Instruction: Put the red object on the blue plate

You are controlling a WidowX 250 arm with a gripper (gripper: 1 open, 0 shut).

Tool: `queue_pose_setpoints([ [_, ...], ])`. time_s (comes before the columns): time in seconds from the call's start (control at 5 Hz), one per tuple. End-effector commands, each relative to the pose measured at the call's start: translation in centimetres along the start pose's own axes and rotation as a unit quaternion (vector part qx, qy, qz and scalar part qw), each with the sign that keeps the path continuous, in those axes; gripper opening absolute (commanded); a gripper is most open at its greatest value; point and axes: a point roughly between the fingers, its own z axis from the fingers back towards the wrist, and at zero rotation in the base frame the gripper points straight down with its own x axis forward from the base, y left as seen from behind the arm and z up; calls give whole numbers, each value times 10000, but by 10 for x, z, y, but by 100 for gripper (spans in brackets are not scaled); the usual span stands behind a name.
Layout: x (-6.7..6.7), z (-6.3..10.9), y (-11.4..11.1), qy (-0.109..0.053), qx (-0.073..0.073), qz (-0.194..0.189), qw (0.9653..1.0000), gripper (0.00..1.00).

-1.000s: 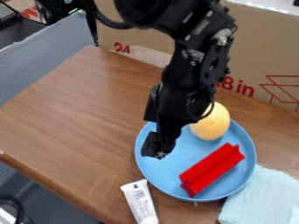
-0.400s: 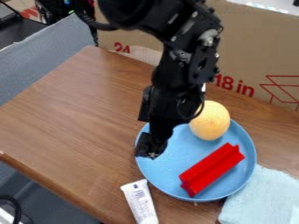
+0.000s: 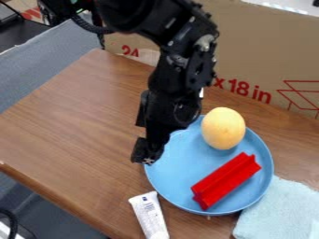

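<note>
A brown wooden table [image 3: 75,103] fills most of the view, with one large cardboard box [image 3: 268,56] printed with red lettering standing along its far edge and a dark surface off its far-left corner.

One blue plate [image 3: 169,180] sits on the near right part of the table. It holds two things. One red object [image 3: 227,179], a long narrow bar, lies flat across the plate's near right half, running diagonally from the near edge up toward the right rim; it rests wholly on the plate. One round yellow-orange fruit [image 3: 223,128] sits on the plate's far side, just beyond the bar's upper end and apart from it.

One pale teal cloth [image 3: 284,215] lies on the table at the near right corner, tucked just beside or slightly under the plate's rim. One small white tube [image 3: 149,216] with printing on it lies on the wood just in front of the plate's near left edge.

One black robot arm [image 3: 174,65] reaches in from the top of the view and bends downward. Its gripper [image 3: 147,150] hangs at the plate's left rim, pointing steeply down, to the left of the fruit and well apart from the red bar. Its jaws are closed or nearly closed with nothing between them; it grips no item and touches neither the bar nor the fruit.
</note>
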Motion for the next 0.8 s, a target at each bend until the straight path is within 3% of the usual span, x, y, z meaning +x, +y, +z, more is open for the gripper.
queue_pose_setpoints([
  [0.0,3,10,13,-3,282,286,9992,100],
  [0.2,10,23,19,217,437,479,9977,100],
  [0.4,18,14,19,491,577,674,9948,100],
  [0.6,27,16,19,718,863,863,9899,100],
])
